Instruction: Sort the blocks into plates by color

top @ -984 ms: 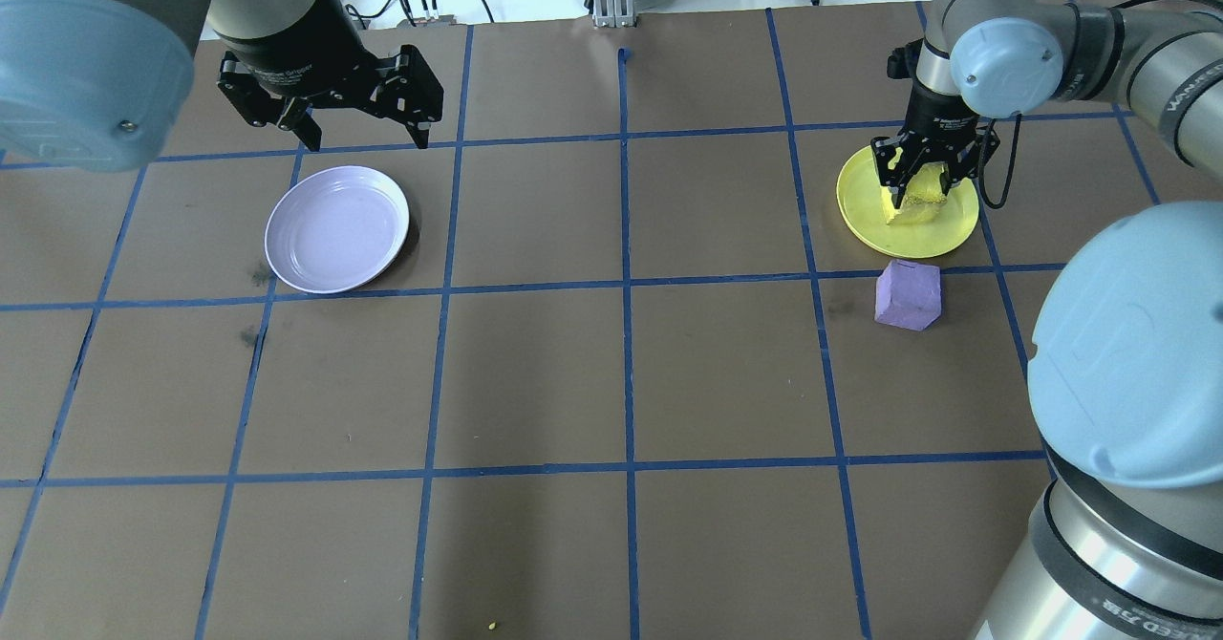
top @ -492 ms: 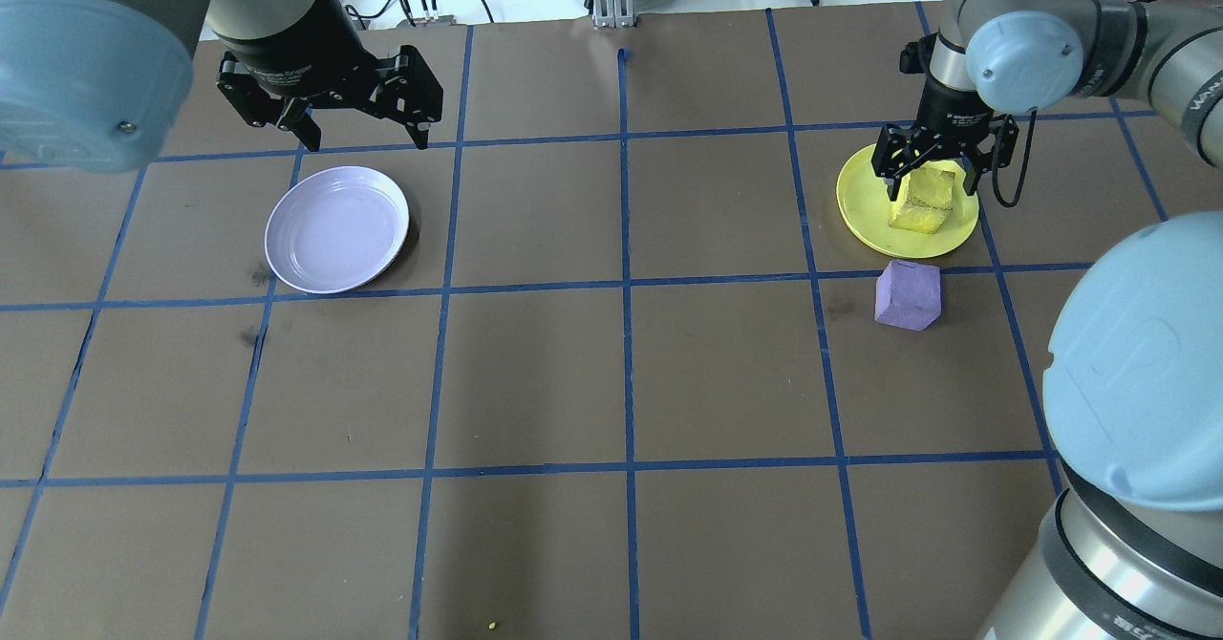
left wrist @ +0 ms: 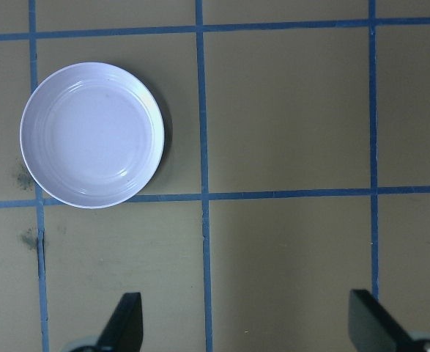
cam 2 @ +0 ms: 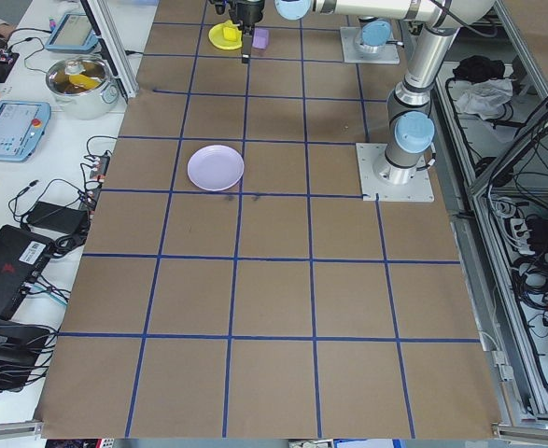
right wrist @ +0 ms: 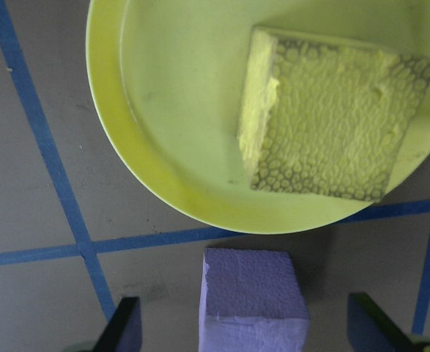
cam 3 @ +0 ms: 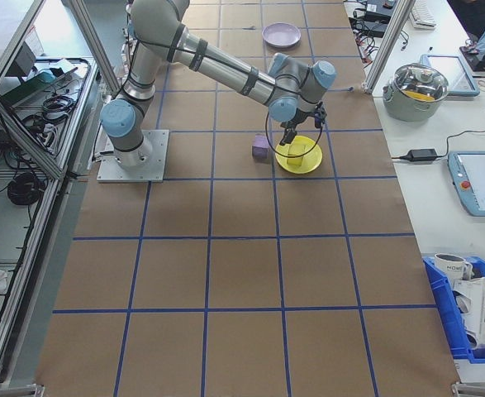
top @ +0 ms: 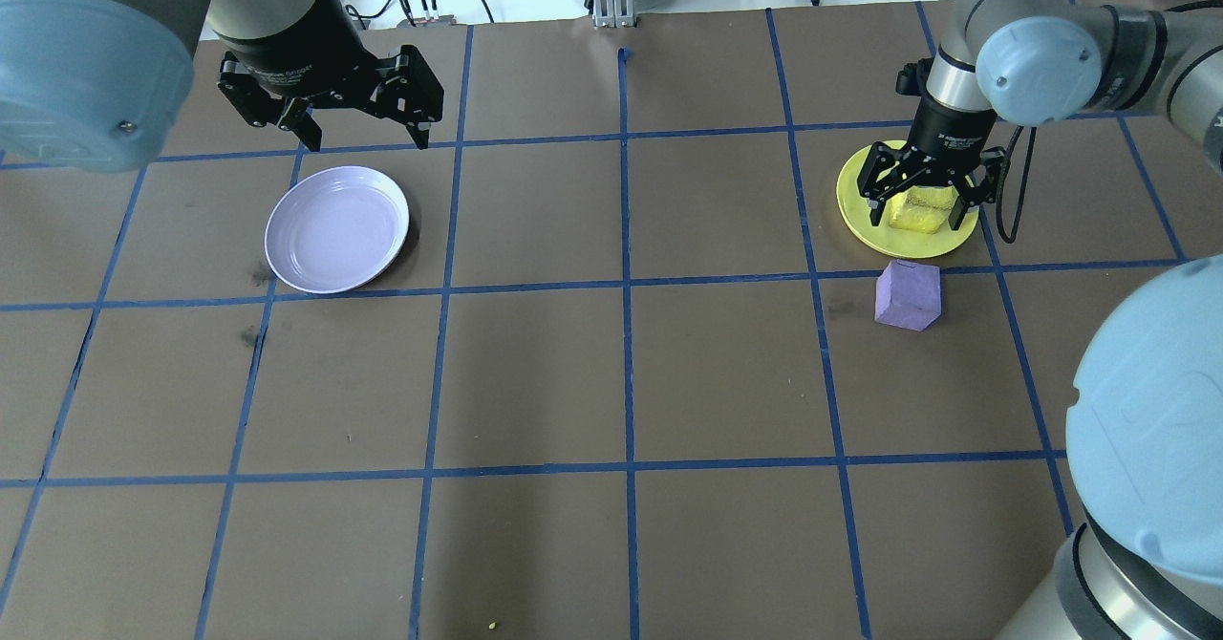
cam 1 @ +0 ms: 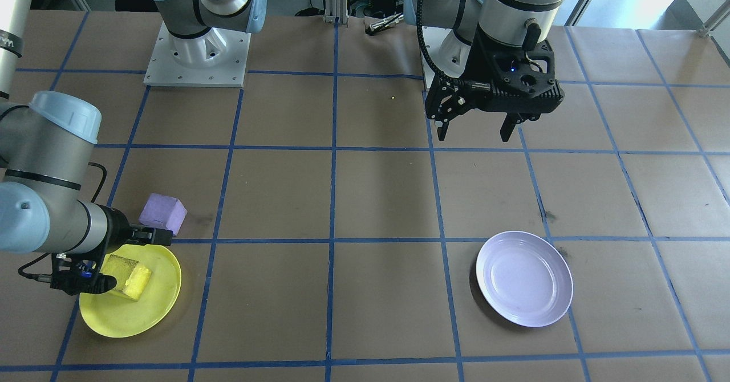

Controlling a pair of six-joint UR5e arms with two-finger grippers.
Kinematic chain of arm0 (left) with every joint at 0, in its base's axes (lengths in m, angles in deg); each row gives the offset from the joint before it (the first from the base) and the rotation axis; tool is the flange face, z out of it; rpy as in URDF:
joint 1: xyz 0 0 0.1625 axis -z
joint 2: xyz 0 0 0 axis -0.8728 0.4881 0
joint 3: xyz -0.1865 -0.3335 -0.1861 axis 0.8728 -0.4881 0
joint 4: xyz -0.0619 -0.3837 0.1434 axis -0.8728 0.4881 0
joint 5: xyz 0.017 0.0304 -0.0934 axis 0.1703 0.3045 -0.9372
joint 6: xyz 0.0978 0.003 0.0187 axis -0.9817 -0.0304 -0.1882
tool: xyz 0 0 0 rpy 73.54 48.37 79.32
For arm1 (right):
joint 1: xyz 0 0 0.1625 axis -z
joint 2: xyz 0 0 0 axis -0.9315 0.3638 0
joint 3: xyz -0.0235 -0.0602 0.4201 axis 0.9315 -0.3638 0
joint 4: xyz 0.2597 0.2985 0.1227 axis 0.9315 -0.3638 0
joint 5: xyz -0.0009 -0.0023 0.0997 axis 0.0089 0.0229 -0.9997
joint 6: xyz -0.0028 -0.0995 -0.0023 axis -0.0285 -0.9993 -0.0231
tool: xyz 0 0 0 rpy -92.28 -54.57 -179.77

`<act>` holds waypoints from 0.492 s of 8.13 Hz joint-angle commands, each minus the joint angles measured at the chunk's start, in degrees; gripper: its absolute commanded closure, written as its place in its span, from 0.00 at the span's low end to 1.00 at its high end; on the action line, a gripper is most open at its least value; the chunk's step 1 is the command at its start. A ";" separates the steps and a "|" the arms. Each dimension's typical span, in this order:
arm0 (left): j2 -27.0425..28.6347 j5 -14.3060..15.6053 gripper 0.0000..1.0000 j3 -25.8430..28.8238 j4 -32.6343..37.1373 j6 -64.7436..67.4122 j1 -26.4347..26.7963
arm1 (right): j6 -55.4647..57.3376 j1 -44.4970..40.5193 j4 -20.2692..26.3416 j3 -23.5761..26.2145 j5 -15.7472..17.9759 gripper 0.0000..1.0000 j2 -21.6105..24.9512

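Right gripper [top: 921,208], jaws spread, hovers over the rough yellow foam cube [top: 921,212] lying in the round yellow plastic plate [top: 853,191]. Pale purple foam cube [top: 908,294] sits on the table just beside that plate, well apart from the glossy lavender plate [top: 336,229]. Left gripper [top: 358,134] hangs spread and empty near the lavender plate. Risk: descending fingers could clip the yellow rim and tip the plate. Gripper lettering appears illegible.

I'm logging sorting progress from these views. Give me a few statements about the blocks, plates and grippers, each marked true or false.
1. The yellow block lies in the yellow plate. True.
2. The purple block lies in the lavender plate. False: it sits on the table beside the yellow plate.
3. The right gripper is shut on the yellow block. False: its jaws are open around it.
4. The left gripper is open and holds nothing. True.
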 commanded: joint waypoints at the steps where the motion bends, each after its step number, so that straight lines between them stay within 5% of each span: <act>1: 0.00 0.00 0.00 0.00 0.00 0.00 0.00 | -1.05 0.25 -10.07 12.07 2.94 0.00 2.06; 3: 0.00 0.08 0.00 0.00 0.00 0.00 0.00 | -1.23 0.17 -16.16 18.25 3.14 0.04 3.29; 4: 0.00 0.08 0.00 0.00 0.00 0.00 0.00 | -1.23 0.17 -16.10 18.27 2.88 0.38 3.38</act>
